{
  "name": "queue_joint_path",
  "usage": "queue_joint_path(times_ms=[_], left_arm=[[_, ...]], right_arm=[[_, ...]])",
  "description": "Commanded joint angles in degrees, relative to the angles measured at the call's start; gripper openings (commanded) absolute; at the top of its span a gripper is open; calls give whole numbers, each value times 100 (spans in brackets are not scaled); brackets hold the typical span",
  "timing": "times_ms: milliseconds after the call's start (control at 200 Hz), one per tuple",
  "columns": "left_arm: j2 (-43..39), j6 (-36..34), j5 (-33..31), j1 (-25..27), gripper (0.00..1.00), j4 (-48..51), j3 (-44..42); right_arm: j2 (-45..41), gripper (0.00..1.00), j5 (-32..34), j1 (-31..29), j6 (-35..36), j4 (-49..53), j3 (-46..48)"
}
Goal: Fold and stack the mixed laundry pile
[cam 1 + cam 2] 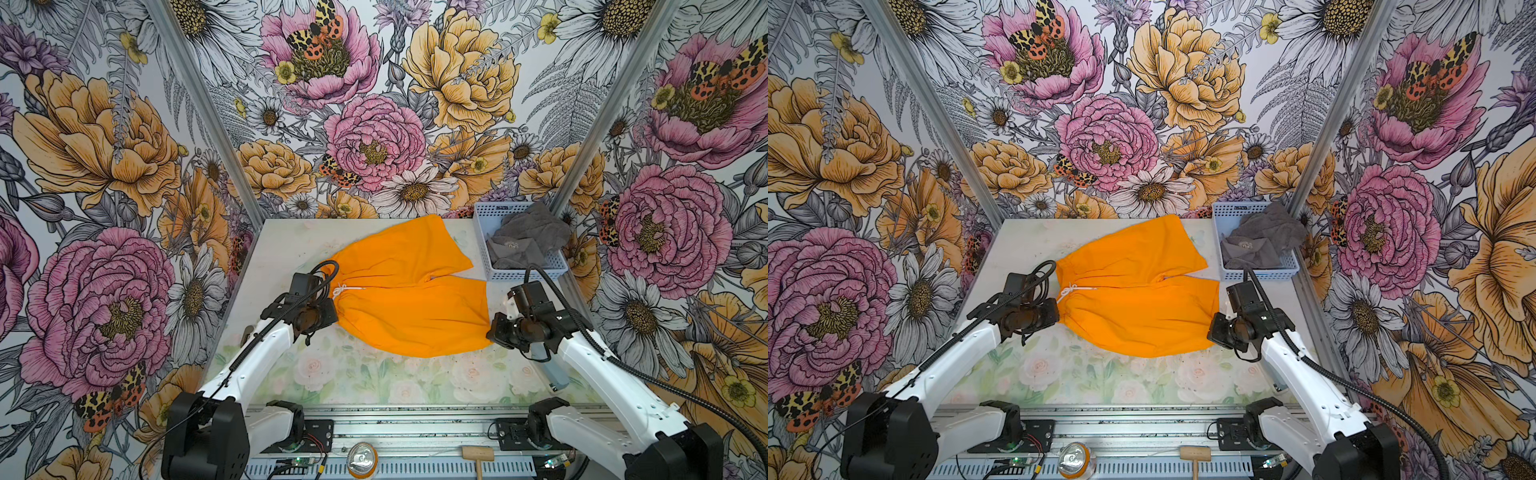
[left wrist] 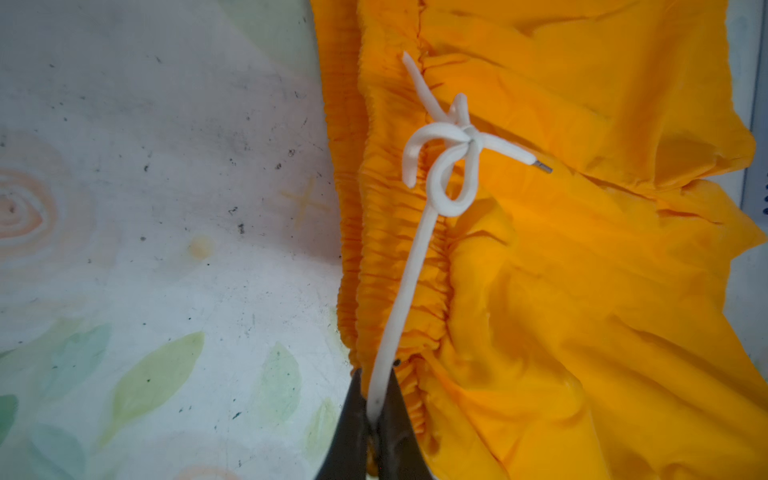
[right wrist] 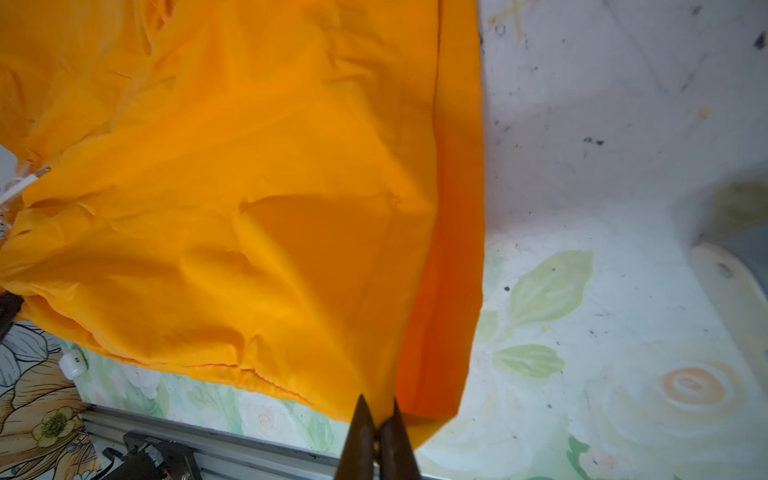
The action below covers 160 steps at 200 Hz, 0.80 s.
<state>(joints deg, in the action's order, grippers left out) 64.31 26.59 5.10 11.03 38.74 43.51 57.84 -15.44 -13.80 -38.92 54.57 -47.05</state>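
**Left gripper [image 2: 375, 386], right gripper [image 3: 378, 402]: both clenched on shorts [image 1: 409, 291]**

Clamped at the gathered waistband by the left gripper, with the white drawstring [image 2: 419, 257] caught between the closed jaws. Pinched at the opposite end by the right gripper, closed on the hem corner of the near leg. Lay spread almost flat across the middle of the table [image 1: 374, 374], with the waistband to the left and both legs to the right. Reached toward the back wall with the far leg, just beside the basket [image 1: 482, 220]. Showed a tied bow in the drawstring, with one metal-tipped end loose on the orange cloth. Seen crumpled in the basket at the table's back right corner: the grey towel [image 1: 525, 239], with one fold over the rim.
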Motion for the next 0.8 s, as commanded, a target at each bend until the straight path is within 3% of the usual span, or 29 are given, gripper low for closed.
queue_joint_path(times_ms=[0,390,615,796], left_arm=[[-412,254,-87,16,0,626,171],[-1718,840,7,282,0,1943,386],[-2199,1538,-121,988,0,2254,253],[-2521,1985,-214,1373,0,2453,252]], right_arm=[[-132,0,171,111,237,635,-477],[-541,0,391,413,498,1762,-1909],[-595,0,454,422,560,2222,-2722],[39,0,560,411,856,2270,-3726]])
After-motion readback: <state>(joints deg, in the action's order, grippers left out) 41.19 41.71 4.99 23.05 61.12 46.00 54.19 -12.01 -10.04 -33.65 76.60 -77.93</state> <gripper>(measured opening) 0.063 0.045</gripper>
